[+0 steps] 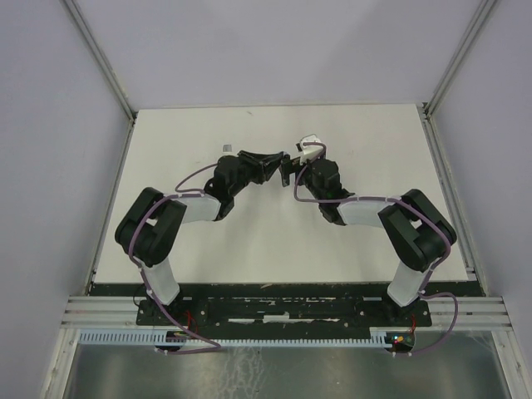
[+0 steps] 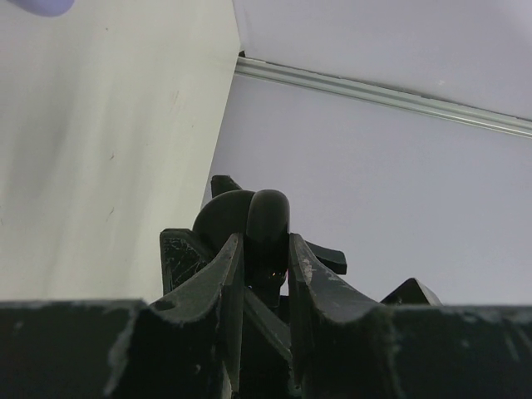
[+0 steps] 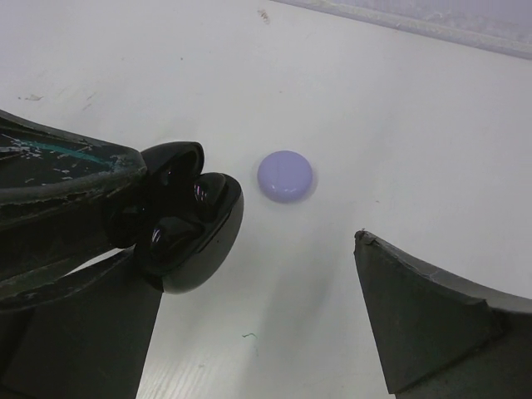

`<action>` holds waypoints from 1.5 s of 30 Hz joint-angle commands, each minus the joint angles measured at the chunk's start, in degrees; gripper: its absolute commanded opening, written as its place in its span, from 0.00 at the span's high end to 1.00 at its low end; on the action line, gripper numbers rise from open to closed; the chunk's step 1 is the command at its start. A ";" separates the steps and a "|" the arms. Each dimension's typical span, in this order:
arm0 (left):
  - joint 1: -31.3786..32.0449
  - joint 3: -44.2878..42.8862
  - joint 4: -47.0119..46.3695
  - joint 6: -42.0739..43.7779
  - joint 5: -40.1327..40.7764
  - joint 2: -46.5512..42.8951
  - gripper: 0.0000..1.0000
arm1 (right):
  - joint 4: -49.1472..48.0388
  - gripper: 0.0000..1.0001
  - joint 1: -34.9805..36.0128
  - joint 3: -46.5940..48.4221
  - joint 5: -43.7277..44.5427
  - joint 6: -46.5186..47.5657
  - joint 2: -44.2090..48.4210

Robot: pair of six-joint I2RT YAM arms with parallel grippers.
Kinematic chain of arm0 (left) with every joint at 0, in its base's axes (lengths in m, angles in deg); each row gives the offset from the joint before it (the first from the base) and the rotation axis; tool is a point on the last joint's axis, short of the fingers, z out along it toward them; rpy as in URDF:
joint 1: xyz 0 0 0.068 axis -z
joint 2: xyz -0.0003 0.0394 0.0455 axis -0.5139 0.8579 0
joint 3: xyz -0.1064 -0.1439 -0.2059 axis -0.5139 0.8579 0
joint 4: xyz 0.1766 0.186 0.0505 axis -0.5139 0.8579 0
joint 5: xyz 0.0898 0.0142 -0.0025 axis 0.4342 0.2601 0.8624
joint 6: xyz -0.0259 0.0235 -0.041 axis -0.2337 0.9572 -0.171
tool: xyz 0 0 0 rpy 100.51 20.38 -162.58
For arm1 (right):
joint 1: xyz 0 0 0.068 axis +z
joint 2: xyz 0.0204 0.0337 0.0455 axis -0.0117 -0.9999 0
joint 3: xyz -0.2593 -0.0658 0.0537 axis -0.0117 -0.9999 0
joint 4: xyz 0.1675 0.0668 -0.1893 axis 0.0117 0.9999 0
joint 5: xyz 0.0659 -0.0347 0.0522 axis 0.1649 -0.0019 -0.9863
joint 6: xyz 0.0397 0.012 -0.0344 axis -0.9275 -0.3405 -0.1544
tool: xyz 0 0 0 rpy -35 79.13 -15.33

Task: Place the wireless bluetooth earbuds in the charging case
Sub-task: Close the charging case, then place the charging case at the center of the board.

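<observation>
My left gripper (image 2: 266,249) is shut on a black round charging case (image 2: 268,218), held edge-on above the table. In the right wrist view the case (image 3: 195,249) is open, and two glossy black earbuds (image 3: 208,195) sit in its wells. My right gripper (image 3: 258,332) is open and empty, with the case at its left finger (image 3: 75,332) and its right finger (image 3: 432,324) well apart. In the top view both grippers meet at mid-table, left (image 1: 277,165) and right (image 1: 291,172). No white or lilac earbuds are in view.
A pale lilac round puck (image 3: 285,175) lies on the white table just beyond the case; it also shows at the left wrist view's corner (image 2: 41,7). A tiny grey piece (image 1: 226,146) lies left of the grippers. Walls enclose the table.
</observation>
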 commanded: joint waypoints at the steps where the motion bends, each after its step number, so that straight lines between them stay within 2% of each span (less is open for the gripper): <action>1: 0.10 -0.76 -1.91 -4.32 -0.58 -1.41 0.97 | -1.82 0.01 -0.23 0.01 7.03 5.14 2.42; 6: 0.01 -0.36 -2.08 -4.11 -1.11 -0.65 0.97 | -3.04 0.01 -0.19 -1.88 12.71 8.16 3.81; 16: -0.56 -0.21 -2.09 -3.28 -1.79 0.62 0.97 | -2.31 0.00 -0.39 -5.62 18.42 11.34 7.83; 19: -1.05 0.45 -1.06 0.18 -2.77 1.08 0.97 | 5.29 0.00 -0.58 -3.94 23.11 7.13 9.56; 21: -1.64 0.93 0.92 3.23 -3.97 1.37 0.97 | 17.94 0.00 -1.30 -0.03 25.47 2.48 10.76; 25: -2.01 0.55 7.41 11.31 -5.05 1.82 0.97 | 41.20 0.00 -2.75 10.71 22.12 -2.90 10.28; 27: -2.13 -0.56 10.96 15.77 -5.10 2.39 0.97 | 48.11 0.00 -3.51 14.70 18.52 -5.04 9.32; 32: -2.17 -2.67 13.11 20.89 -5.87 5.24 0.97 | 49.06 0.00 -4.78 14.86 13.81 -7.45 9.89; 41: -2.02 -6.42 16.38 26.32 -5.35 9.59 0.97 | 50.96 0.01 -5.42 15.63 11.00 -8.08 9.30; 45: -2.05 -7.57 18.82 28.38 -4.48 10.06 0.82 | 51.60 0.00 -5.99 15.50 9.39 -9.00 9.10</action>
